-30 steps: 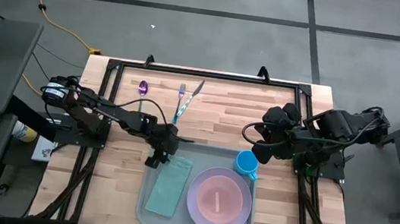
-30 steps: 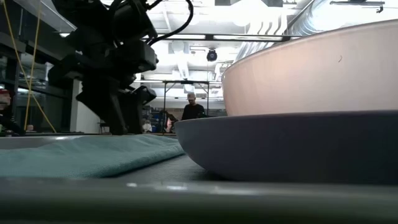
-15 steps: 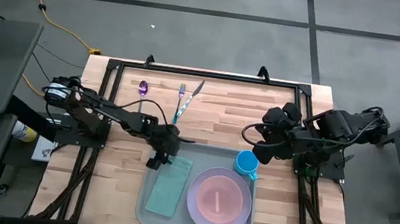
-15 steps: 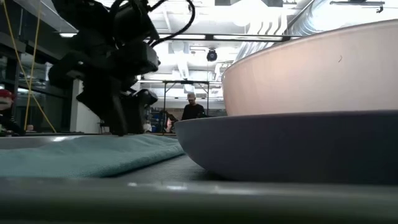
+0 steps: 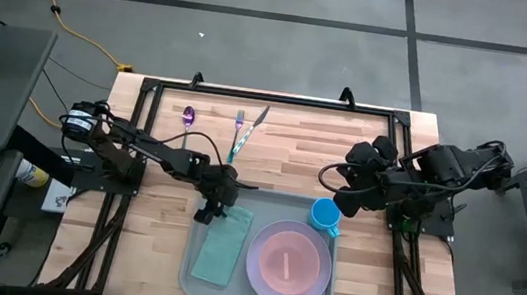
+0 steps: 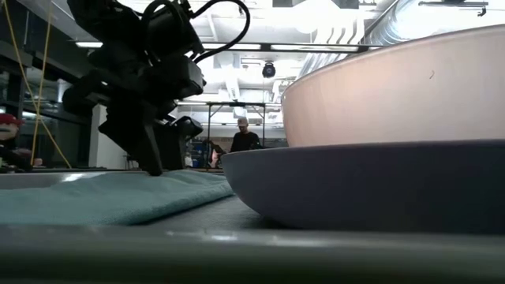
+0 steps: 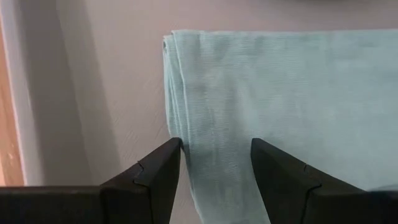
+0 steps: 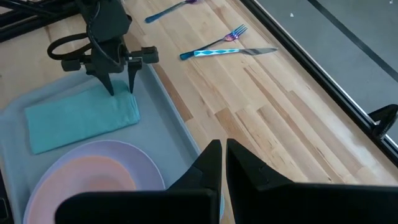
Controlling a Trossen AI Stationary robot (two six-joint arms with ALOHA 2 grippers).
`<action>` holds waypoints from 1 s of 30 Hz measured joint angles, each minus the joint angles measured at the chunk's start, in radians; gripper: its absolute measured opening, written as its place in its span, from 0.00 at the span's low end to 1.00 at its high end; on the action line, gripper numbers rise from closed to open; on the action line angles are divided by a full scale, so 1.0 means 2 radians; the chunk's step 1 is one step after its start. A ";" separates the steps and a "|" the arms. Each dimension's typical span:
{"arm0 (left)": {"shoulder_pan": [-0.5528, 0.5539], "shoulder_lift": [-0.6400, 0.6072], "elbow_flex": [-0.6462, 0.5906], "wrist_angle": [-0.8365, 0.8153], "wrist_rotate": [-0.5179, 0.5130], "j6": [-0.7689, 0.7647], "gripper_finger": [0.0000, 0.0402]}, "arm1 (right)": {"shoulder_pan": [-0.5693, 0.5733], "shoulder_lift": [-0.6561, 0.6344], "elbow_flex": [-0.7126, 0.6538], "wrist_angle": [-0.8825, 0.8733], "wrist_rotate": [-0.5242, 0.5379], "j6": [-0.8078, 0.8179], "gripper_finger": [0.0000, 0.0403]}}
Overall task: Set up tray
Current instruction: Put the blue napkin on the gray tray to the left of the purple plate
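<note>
Left wrist: napkin (image 7: 261, 106), unlabelled.

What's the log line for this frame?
left gripper: open, astride napkin corner in tray | right gripper: shut, idle near cup

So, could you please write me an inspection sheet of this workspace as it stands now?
Surface: wooden table, dark frame around it.
Job's things: tray at the near edge holds a teal napkin and a pink bowl on a lilac plate; blue cup at its far right corner.
Clutter: spoon, fork and knife lie on the far side.
Grippers: left gripper jaws open, straddling the napkin's edge; right gripper shut, beside the cup.
Cables: yellow cable on the floor.
Surroundings: a person far behind.
</note>
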 joint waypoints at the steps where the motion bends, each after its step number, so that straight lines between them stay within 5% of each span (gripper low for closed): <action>1: 0.000 0.000 0.000 0.001 0.000 0.000 0.57 | 0.000 0.000 0.000 0.000 0.000 0.000 0.00; 22: 0.000 0.031 0.001 0.012 0.006 -0.021 0.56 | 0.000 0.000 0.000 0.000 -0.004 0.000 0.00; 26: 0.000 0.034 0.002 0.013 0.000 -0.037 0.47 | 0.000 0.000 0.000 0.000 -0.004 0.000 0.00; 30: 0.000 0.034 0.001 0.015 -0.005 -0.040 0.28 | 0.000 0.000 0.000 -0.001 -0.004 -0.001 0.00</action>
